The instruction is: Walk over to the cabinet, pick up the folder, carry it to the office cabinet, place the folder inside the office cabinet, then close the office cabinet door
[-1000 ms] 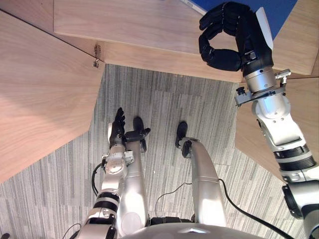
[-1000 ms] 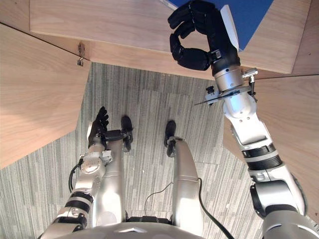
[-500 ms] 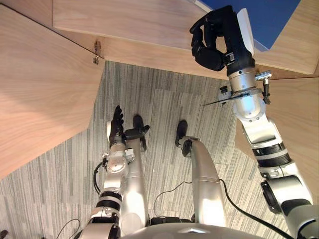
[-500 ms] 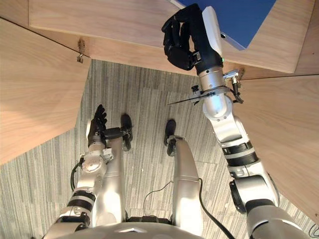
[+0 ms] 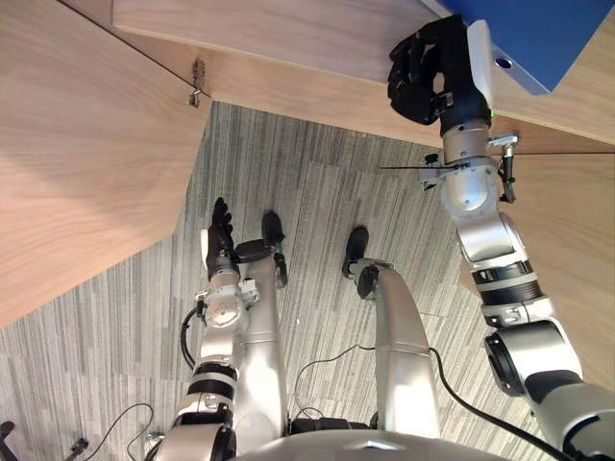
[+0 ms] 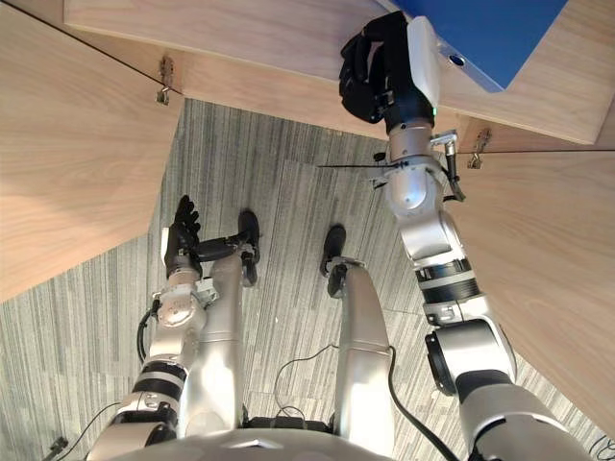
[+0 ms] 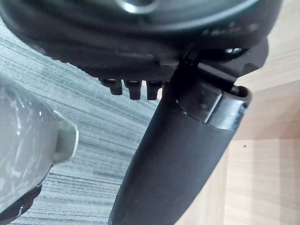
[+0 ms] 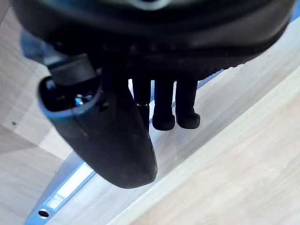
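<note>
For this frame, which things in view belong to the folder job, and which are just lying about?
Belongs to the job:
- blue folder, lying on the cabinet shelf
- right hand, fingers curled, beside the folder's edge
- left door and right door, both open

Just there:
- left hand, open, hanging low over the carpet
- hinge

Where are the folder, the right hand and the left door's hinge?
folder (image 5: 553,34), left eye view, on its blue cover.
right hand (image 5: 432,72), left eye view, on its dark curled fingers.
hinge (image 5: 197,84), left eye view, on its metal plate.
</note>
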You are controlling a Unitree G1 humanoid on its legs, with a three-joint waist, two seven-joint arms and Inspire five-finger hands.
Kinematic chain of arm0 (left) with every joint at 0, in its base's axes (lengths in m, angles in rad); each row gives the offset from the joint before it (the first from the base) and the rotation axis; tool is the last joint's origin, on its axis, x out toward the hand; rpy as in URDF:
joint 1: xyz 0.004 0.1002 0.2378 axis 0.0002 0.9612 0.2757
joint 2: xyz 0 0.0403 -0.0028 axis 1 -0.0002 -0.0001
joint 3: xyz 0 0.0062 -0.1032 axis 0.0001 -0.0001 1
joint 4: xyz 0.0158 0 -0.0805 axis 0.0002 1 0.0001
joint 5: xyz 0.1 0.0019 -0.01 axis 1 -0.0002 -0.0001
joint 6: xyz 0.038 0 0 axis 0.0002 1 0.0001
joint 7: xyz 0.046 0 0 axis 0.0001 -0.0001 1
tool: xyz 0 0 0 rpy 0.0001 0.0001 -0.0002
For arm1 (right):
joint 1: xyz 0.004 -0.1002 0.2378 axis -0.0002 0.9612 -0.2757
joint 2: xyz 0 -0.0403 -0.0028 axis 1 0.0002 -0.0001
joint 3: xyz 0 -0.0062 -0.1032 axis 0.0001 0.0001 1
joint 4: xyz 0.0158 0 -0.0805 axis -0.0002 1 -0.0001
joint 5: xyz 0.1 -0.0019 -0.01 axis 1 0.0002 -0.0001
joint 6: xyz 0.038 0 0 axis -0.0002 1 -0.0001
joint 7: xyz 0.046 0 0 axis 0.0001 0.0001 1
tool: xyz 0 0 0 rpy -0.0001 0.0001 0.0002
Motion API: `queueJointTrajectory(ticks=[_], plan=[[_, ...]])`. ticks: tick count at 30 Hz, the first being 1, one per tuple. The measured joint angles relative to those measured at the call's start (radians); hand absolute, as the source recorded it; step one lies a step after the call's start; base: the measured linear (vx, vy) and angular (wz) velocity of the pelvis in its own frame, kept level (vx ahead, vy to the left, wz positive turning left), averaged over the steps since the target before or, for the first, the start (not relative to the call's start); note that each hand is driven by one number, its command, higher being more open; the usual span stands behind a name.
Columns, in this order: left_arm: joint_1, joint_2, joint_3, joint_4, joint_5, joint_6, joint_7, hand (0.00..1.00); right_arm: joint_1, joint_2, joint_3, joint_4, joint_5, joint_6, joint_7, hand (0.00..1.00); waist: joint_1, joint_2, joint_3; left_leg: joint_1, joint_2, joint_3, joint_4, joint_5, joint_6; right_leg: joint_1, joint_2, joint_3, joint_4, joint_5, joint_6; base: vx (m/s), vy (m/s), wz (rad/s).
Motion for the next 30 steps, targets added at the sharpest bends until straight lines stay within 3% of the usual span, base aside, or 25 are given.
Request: queueJointTrajectory(ticks=[10,19,30], plan=[[-0.008,-0.007,0.002,-0.006,-0.009,0.0,0.009,1.0,-0.099,0.004,-0.118,0.086,0.004,0.028,-0.059,0.0,0.002,0.007,0.004,-0.017,-0.005,-0.009,-0.005,0.01,-0.003,-0.014,-0.004,-0.009,0.001,0.0,0.0,0.0,0.009,0.02],[-0.008,-0.006,0.001,-0.012,-0.019,-0.002,0.008,1.0,-0.161,-0.09,-0.15,0.219,0.042,0.04,-0.073,0.0,0.001,0.012,0.007,-0.028,-0.007,-0.012,-0.002,0.01,-0.001,-0.018,-0.007,-0.013,-0.003,0.003,0.002,0.0,0.0,0.0],[-0.032,0.005,-0.001,-0.008,-0.039,-0.003,0.015,1.0,-0.314,-0.097,-0.094,0.361,0.044,0.034,-0.098,0.0,-0.027,0.027,0.016,-0.063,-0.004,0.001,-0.002,0.038,0.019,-0.056,-0.008,-0.006,-0.015,0.043,0.01,-0.03,0.01,-0.04]])
